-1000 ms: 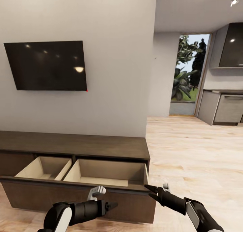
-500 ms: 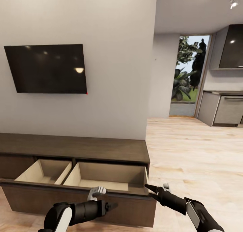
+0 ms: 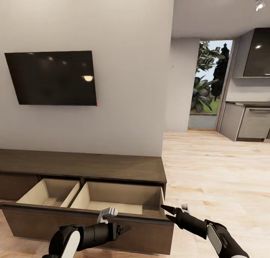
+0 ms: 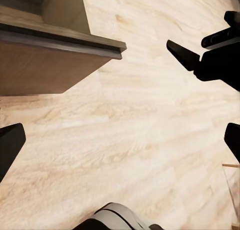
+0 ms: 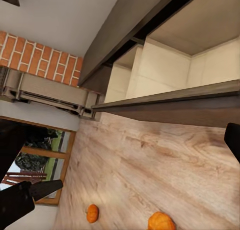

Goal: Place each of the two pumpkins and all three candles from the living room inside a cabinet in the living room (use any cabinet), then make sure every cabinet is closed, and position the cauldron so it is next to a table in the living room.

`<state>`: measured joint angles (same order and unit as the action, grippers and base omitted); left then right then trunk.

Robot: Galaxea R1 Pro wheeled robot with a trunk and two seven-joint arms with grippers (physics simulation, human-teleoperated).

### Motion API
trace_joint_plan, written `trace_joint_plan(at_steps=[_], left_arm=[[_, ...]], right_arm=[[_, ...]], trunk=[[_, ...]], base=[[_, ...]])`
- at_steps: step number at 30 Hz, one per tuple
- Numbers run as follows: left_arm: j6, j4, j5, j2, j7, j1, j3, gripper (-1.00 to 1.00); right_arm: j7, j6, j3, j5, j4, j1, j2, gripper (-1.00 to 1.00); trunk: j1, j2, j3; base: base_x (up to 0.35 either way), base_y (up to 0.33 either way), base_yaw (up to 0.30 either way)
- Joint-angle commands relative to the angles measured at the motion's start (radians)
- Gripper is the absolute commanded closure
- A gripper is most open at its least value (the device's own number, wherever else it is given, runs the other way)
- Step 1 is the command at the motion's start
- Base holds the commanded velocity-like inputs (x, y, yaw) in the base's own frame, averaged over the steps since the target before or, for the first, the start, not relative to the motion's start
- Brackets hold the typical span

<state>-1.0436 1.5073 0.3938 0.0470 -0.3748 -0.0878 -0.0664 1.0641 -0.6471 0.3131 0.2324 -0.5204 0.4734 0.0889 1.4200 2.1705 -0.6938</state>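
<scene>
Cabinet [image 3: 93, 166]: drawer out, left end cut off. Pumpkins [image 5: 161, 221] on floor [image 5: 150, 170], one cropped. Left gripper [image 3: 125, 228], right gripper [image 3: 165, 210]: fingers apart, empty.

Long low dark-brown wood cabinet [image 3: 93, 166] has its wide drawer pulled out; both pale beige compartments [image 3: 116, 196] stand open from above. The dark drawer front [image 3: 86, 222] projects forward, a barrier at low level. Light wood floor [image 3: 217, 168] to the right lies open. Two small orange pumpkins [image 5: 161, 221] [image 5: 92, 213] sit on the floor, apart from the drawer front

Cabinet [image 3: 86, 167] left end cut by frame edge; 1 pumpkin [image 5: 161, 222] clipped at edge.
</scene>
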Motion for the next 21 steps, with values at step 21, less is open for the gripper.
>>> trace_joint_plan(at_steps=[21], left_arm=[[-0.004, 0.001, -0.012, 0.001, -0.005, 0.000, 0.001, -1.00]], right_arm=[[0.002, -0.006, 0.001, 0.004, 0.000, 0.001, -0.001, -1.00]], trunk=[[0.000, 0.001, -0.001]], base=[[0.000, -0.185, 0.090]])
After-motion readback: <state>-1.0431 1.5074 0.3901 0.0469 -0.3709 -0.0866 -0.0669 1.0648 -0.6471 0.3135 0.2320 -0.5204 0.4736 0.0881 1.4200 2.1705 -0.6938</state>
